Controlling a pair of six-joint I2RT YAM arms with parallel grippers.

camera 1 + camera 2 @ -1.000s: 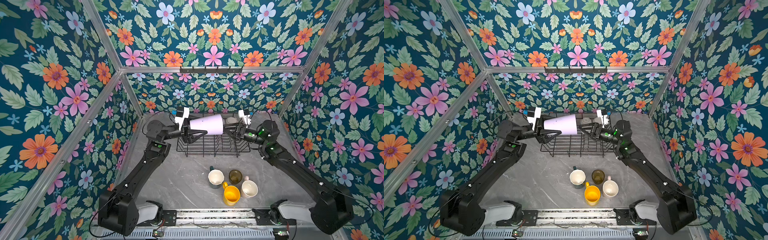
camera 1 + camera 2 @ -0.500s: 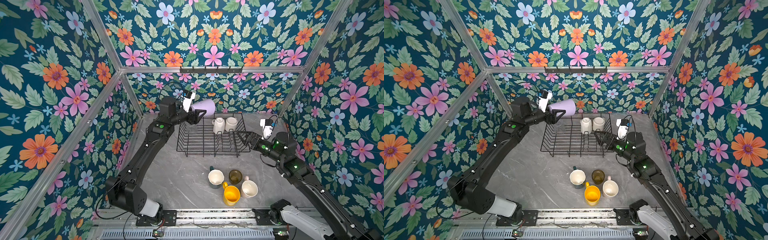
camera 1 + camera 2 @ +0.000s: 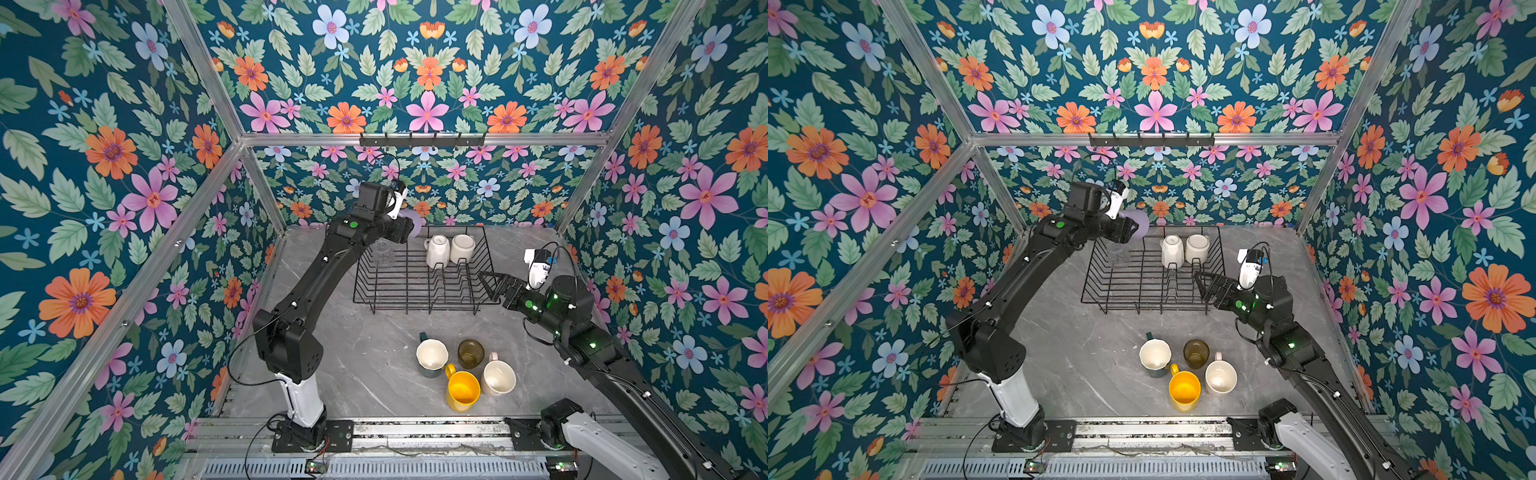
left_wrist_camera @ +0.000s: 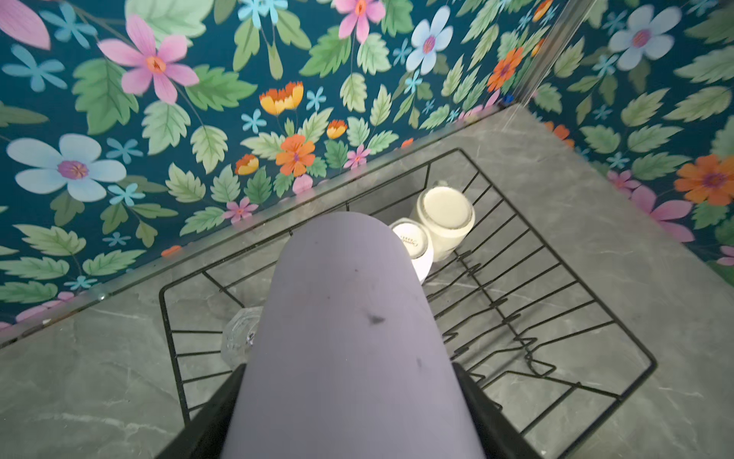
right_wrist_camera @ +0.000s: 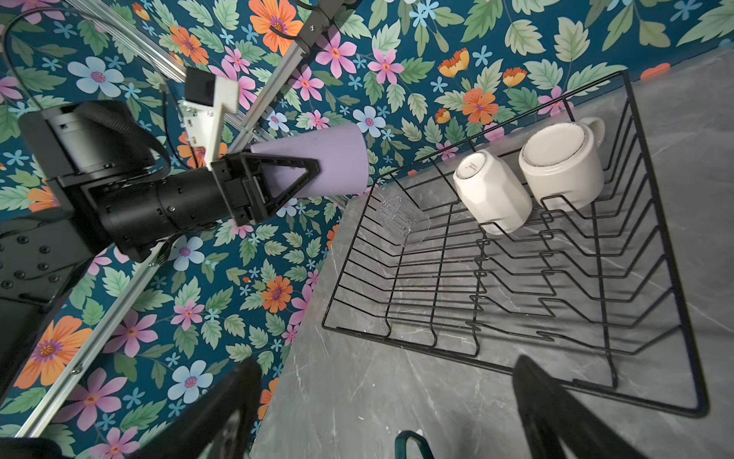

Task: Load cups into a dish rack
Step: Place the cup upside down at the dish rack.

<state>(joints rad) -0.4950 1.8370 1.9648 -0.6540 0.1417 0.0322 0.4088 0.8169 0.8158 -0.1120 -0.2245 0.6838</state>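
As left claw (image 4: 349, 369) clamps it (sideways), tumbler (image 4: 341, 298) hovers.

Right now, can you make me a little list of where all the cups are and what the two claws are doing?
Left claw: shut on the purple cup, held in the air over the rack
Right claw: open, empty, by the rack's right side
In the rack: tall white mug and wide white mug, both upside down; clear glass
On the table: green mug, brown glass, yellow mug, pink mug, all upright
Not yet in the rack: five cups
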